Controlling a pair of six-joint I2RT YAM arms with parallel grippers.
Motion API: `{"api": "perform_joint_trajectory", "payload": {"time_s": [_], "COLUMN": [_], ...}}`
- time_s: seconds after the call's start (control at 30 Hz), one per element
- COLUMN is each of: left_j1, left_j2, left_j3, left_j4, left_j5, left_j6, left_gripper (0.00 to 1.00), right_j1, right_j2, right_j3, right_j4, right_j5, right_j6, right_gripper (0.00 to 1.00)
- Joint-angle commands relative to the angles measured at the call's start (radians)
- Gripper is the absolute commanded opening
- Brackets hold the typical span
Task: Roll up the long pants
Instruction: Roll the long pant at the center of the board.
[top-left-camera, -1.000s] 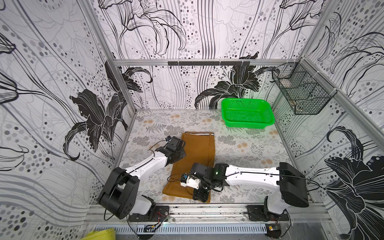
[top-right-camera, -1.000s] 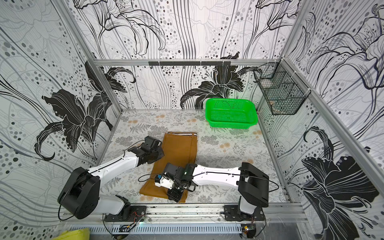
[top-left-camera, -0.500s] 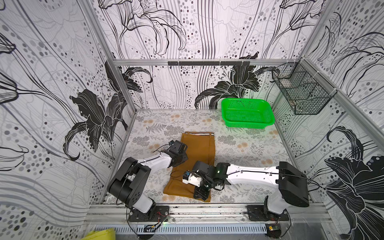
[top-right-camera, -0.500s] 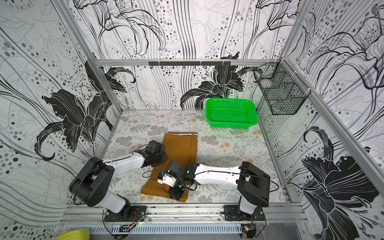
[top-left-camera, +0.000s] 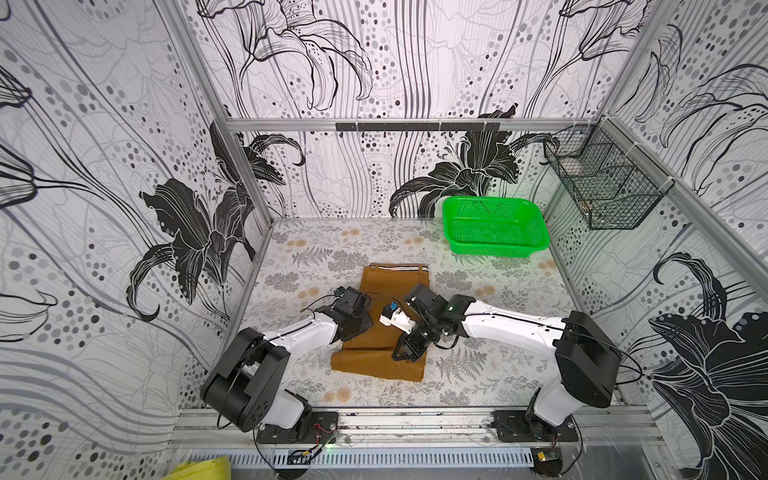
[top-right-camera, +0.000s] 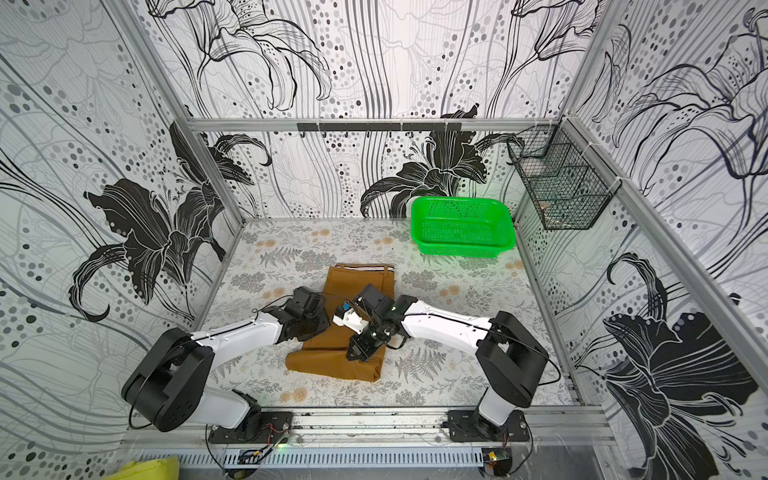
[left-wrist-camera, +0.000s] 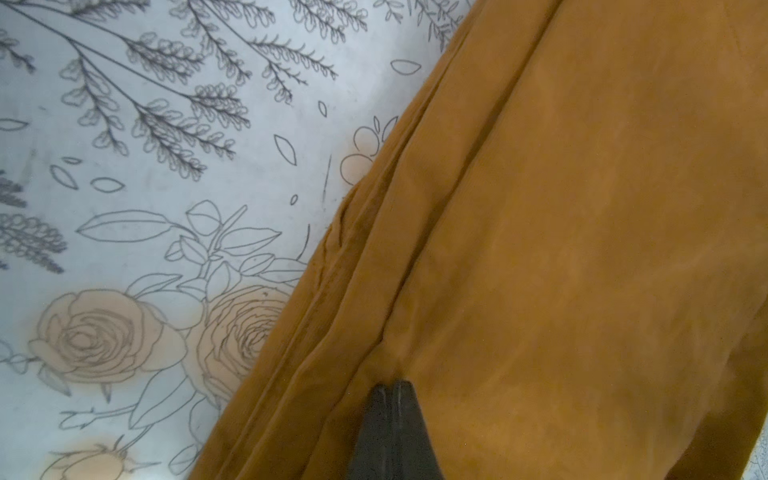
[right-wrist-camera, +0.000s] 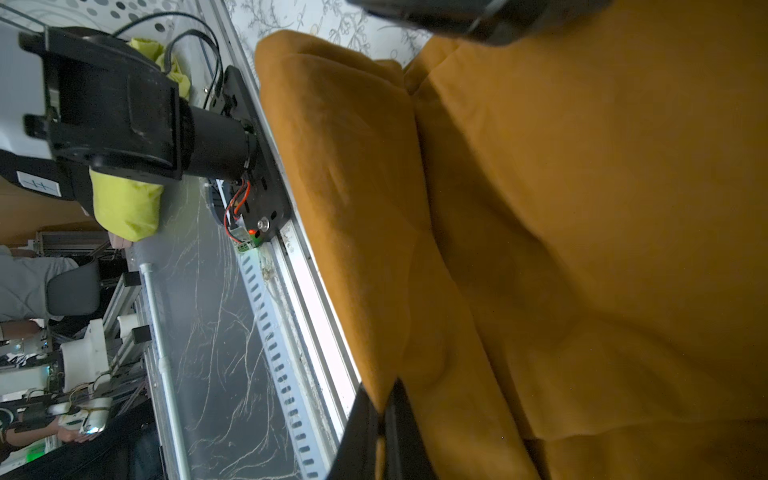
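Now my left gripper (left-wrist-camera: 394, 386) has slid hemward along the long pants (top-left-camera: 395, 284), clenched against cloth; my right gripper (top-left-camera: 402, 356) pinches the end farthest from the green basket (top-left-camera: 494, 245), so rolling should begin.

On one flower-printed bench (top-left-camera: 478, 374) there are one pair of mustard-brown woven cloth long pants (top-left-camera: 374, 361), one bright green perforated plastic basket (top-left-camera: 494, 249), one black wire-mesh basket (top-left-camera: 611, 208) and two white-and-black robot arms (top-left-camera: 303, 332).

L claw (left-wrist-camera: 392, 387) base cropped, pants (top-left-camera: 374, 361) mid under arms (top-left-camera: 503, 328)
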Motion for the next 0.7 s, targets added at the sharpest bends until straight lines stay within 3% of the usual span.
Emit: {"api": "perform_joint_trajectory", "payload": {"time_s": [0.0, 0.67], "left_j1": [-0.003, -0.003], "left_j2": [-0.021, -0.035], "left_j3": [-0.024, 0.019], "left_j4": [-0.094, -0.131], "left_j5": [-0.021, -0.049], "left_j6": [0.018, 0.026], "left_gripper": [0.00, 0.00], "right_j1": [-0.045, -0.188], "right_j2": [0.022, 0.333], "right_j3": [0.038, 0.032], "right_j4": [0.002, 0.118], "right_j5": [0.002, 0.016], "right_j6": [-0.039, -0.008], "right_gripper": [0.00, 0.00]}}
